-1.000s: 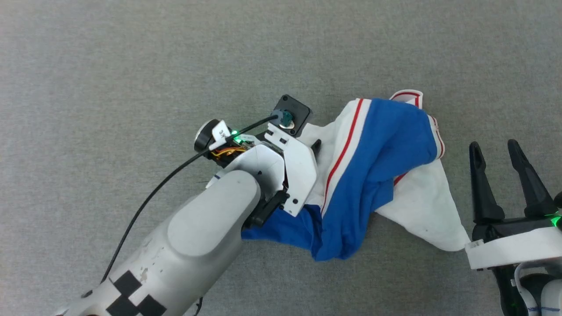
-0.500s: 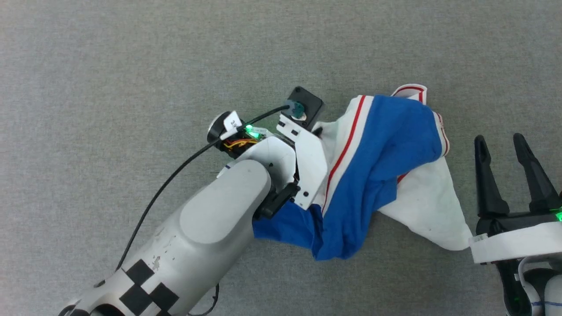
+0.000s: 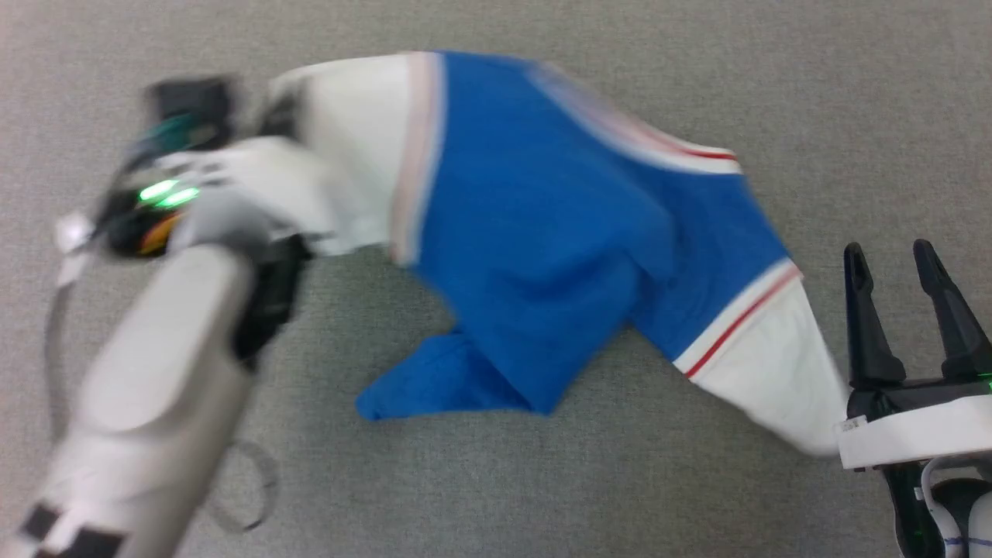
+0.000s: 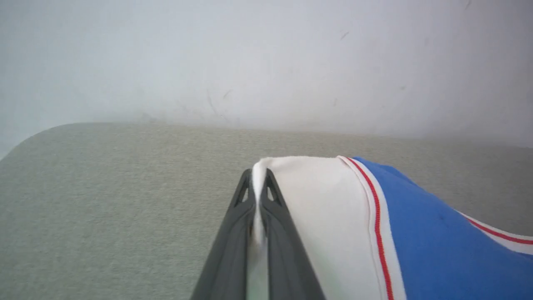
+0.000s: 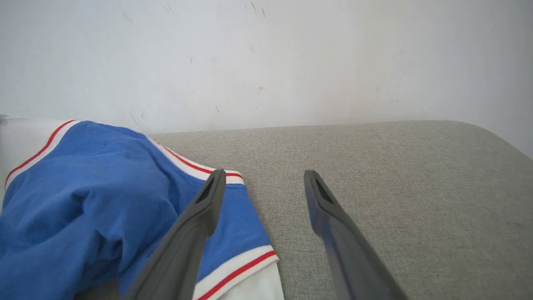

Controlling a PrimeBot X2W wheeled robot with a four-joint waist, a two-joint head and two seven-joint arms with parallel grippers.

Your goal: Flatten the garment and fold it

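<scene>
We are clamping our left jaws tight on the edge of one white sleeve (image 4: 316,216) of the garment (image 3: 535,232), which is lying crumpled and stretched across the grey table (image 3: 542,480). Our right jaws are standing wide apart, gripping nothing, just beside the other sleeve (image 3: 775,380).

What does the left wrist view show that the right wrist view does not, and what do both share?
Left wrist view: the left gripper shut on the white sleeve of the garment. Right wrist view: the right gripper open, holding nothing, one finger in front of the blue cloth. Both: the red-striped white bands, the gray surface, a pale wall.
</scene>
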